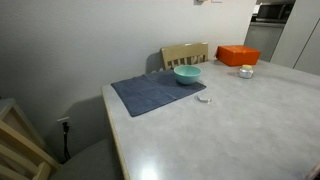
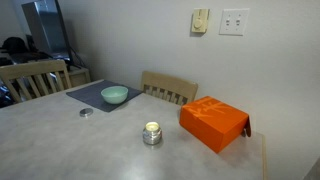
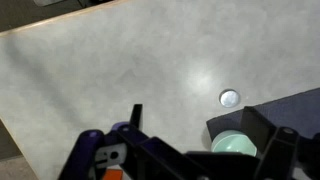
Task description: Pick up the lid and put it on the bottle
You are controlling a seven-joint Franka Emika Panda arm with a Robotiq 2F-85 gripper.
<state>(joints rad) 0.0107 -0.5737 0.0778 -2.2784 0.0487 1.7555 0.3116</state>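
Only our wrist view shows the gripper [image 3: 211,122], jaws wide and empty, over the counter [image 3: 100,70]. Beyond it the lid [image 3: 230,98] lies just beside the mat [image 3: 290,108]. Only the exterior views show the bottle [image 2: 152,133], well apart, near the orange box [image 2: 214,122].

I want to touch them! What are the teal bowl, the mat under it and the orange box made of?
Teal bowl: probably glazed ceramic or plastic; it looks smooth with a soft shine. Grey-blue mat: looks like cloth; dull, no shine, lying flat. Orange box: likely cardboard; matte with sharp straight edges. All are too small to be sure.
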